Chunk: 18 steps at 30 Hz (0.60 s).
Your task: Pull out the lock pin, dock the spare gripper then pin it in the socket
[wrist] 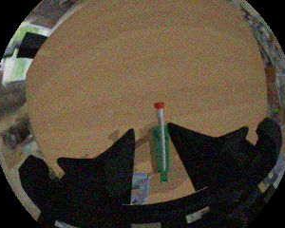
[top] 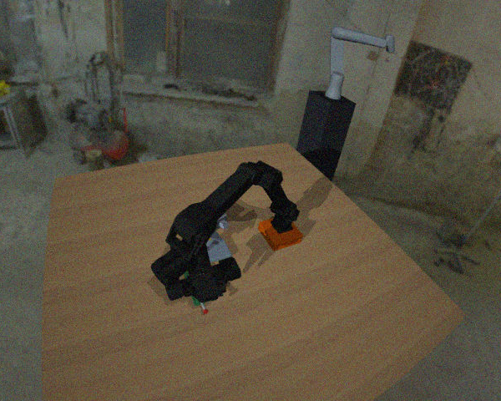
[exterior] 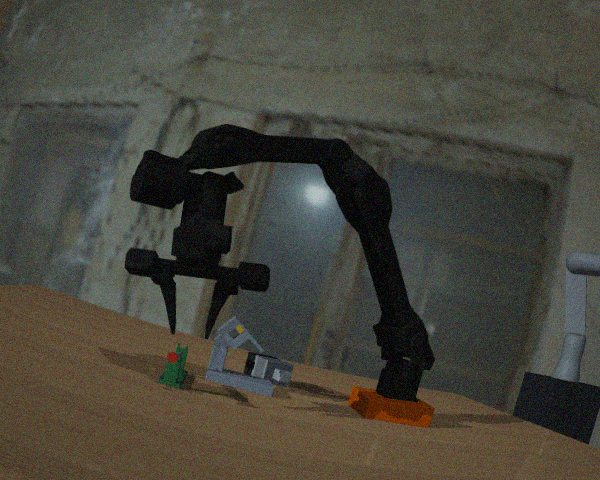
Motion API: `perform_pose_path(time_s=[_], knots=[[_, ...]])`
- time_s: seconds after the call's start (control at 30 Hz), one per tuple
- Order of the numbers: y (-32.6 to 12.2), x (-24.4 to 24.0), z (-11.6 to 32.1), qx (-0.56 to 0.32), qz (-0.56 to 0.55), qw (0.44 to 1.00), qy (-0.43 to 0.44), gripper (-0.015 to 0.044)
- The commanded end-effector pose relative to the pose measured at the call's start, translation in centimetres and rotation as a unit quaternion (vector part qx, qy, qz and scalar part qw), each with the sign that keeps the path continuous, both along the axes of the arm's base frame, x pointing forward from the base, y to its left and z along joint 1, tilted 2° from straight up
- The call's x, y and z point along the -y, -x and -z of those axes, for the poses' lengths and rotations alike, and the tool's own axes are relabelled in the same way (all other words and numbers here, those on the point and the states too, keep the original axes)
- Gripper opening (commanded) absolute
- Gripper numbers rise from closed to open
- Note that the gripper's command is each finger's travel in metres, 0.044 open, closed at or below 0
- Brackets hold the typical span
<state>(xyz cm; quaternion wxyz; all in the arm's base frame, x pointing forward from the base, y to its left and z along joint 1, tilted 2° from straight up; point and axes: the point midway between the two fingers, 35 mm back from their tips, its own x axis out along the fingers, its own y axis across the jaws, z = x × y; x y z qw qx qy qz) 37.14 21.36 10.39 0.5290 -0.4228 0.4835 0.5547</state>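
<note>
The surface (top: 328,302) (exterior: 83,423) (wrist: 133,62) is a broad wood-grained top in warm brown, its grain running in soft bands. In the top view its far edge runs in front of the window wall, and its right side slants out to a corner. Toward the far right part sits an orange base block (top: 280,241) (exterior: 365,405), flat on the wood. Left of it in the exterior view, and apart from it, lies the flat grey-blue foot of the mount (exterior: 241,383). Farther left, separate from the mount, stands a small green holder (exterior: 172,374) (wrist: 159,149). Shadows fall across the grain around these.
</note>
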Motion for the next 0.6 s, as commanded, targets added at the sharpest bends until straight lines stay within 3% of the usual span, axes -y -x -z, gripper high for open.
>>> perform_pose_path(time_s=[0.0,0.1,0.27,0.47,0.57], knots=[[0.1,0.0,-1.1,0.000,0.000,1.000,0.000,0.0200],[0.2,0.1,-1.8,-0.002,0.000,1.000,0.001,0.0200],[0.1,0.1,-1.0,-0.003,0.000,1.000,0.001,0.0331],[-0.3,5.5,-6.0,0.063,0.001,0.998,0.022,0.0180],[-0.3,6.3,-6.7,0.073,0.002,0.997,0.027,0.0180]])
